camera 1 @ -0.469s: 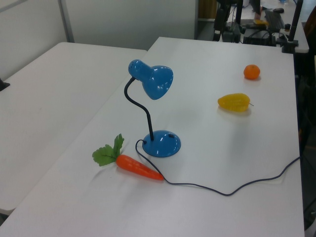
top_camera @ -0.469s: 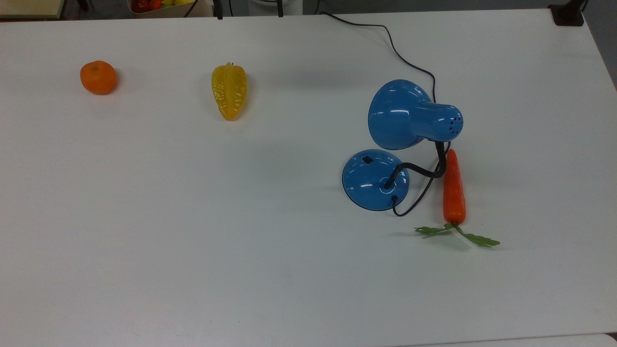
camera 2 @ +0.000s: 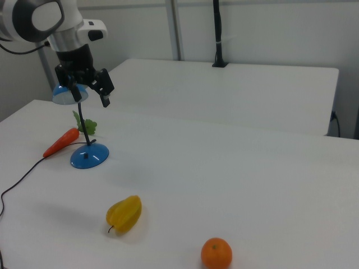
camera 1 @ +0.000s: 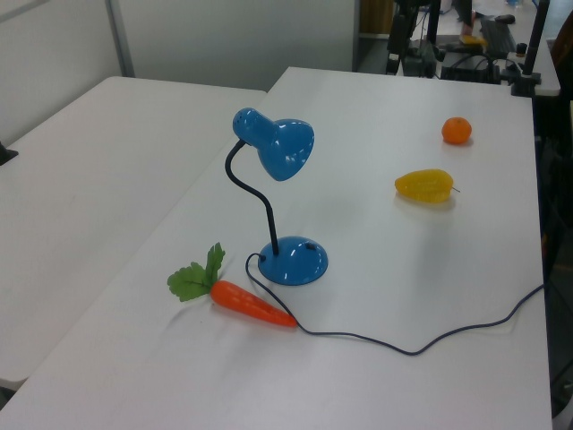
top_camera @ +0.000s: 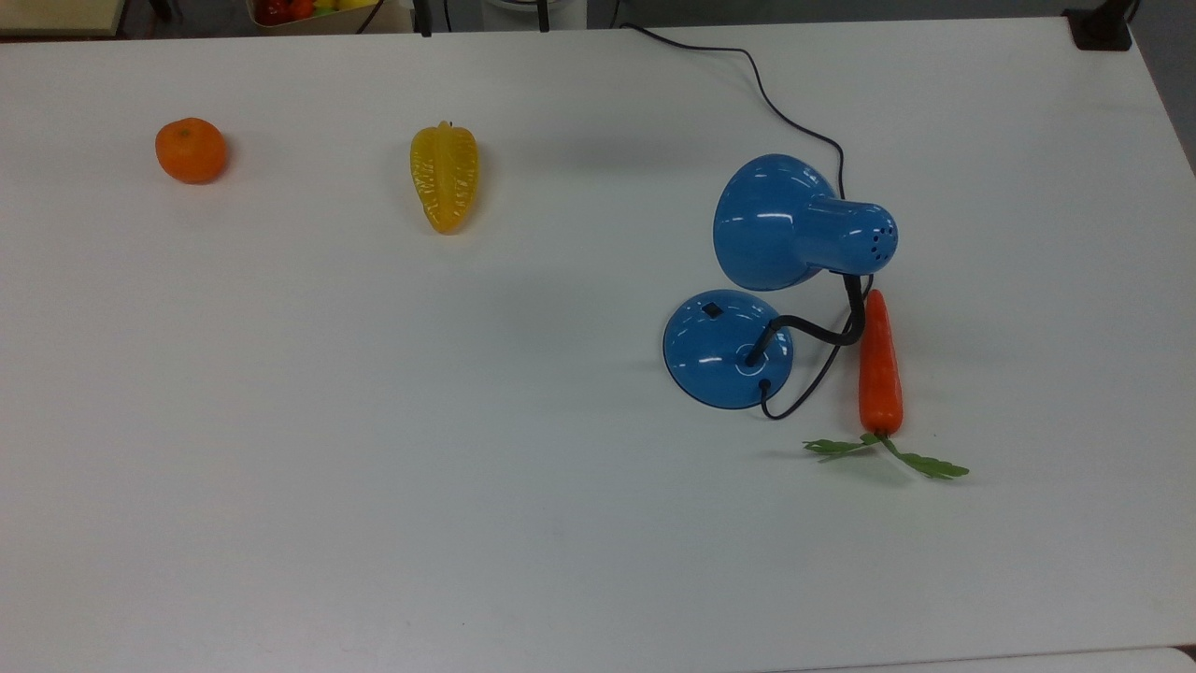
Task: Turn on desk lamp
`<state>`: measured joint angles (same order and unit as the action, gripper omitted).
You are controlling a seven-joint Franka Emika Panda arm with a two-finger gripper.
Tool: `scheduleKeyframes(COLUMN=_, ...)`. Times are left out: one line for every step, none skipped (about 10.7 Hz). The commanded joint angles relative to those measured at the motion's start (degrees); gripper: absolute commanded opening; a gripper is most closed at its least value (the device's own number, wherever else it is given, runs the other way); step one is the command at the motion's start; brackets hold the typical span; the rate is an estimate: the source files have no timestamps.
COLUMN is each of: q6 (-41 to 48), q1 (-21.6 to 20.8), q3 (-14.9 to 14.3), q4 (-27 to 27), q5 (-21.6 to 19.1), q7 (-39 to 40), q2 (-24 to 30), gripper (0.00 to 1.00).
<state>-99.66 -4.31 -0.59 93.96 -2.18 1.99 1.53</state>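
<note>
The desk lamp stands upright on the white table [top_camera: 374, 421], with its glossy blue shade [top_camera: 780, 224] bent over on a black gooseneck above the round blue base [top_camera: 727, 350]. A small black switch [top_camera: 712, 309] sits on the base's upper edge in the top view. The left view shows the shade [camera 1: 282, 148] well above the base [camera 1: 294, 262]. In the right view my gripper [camera 2: 90, 95] hangs open and empty at the upper left, high over the table. It overlaps the shade [camera 2: 66, 96] in the picture, above the base [camera 2: 88, 156].
An orange carrot [top_camera: 879, 369] with green leaves lies just right of the lamp base in the top view. The black cord [top_camera: 775, 103] runs to the table's far edge. A yellow starfruit [top_camera: 444, 176] and an orange [top_camera: 191, 150] lie toward the top view's left.
</note>
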Motion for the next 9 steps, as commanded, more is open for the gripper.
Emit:
scheduleKeyframes(q6=-0.2, q1=-0.8, q3=-0.6, q4=-0.3, q5=-0.6, q7=0.6, q2=0.0, gripper=1.00)
scheduleKeyframes(q6=-0.3, q1=-0.8, q3=-0.6, q4=-0.3, q5=-0.5, q7=0.6, q2=0.0, gripper=1.00)
scheduleKeyframes(q6=-0.4, q1=-0.8, q3=-0.7, q4=-0.3, q5=-0.5, q7=1.1, q2=-0.1, gripper=1.00)
scheduleKeyframes(q6=-0.6, q1=-0.6, q3=-0.7, q4=-0.4, q5=-0.7, q7=1.1, q2=-0.1, gripper=1.00)
scheduleKeyframes(q6=-1.1, q1=-0.4, q3=-0.7, q4=-0.4, q5=-1.2, q7=1.0, q2=-0.2, gripper=0.98)
scheduleKeyframes(q6=-1.8, q1=-0.4, q3=-0.6, q4=-0.4, q5=-1.2, q7=0.7, q2=-0.2, gripper=0.91)
scheduleKeyframes(q6=-1.9, q1=-0.3, q3=-0.7, q4=-0.4, q5=-1.2, q7=1.3, q2=-0.2, gripper=0.80)
scheduleKeyframes(q6=-1.9, q1=-0.3, q3=-0.6, q4=-0.2, q5=-1.2, q7=1.4, q2=-0.2, gripper=0.76)
scheduleKeyframes(q6=-1.9, q1=-0.3, q3=-0.6, q4=-0.2, q5=-1.2, q7=1.4, q2=-0.2, gripper=0.65)
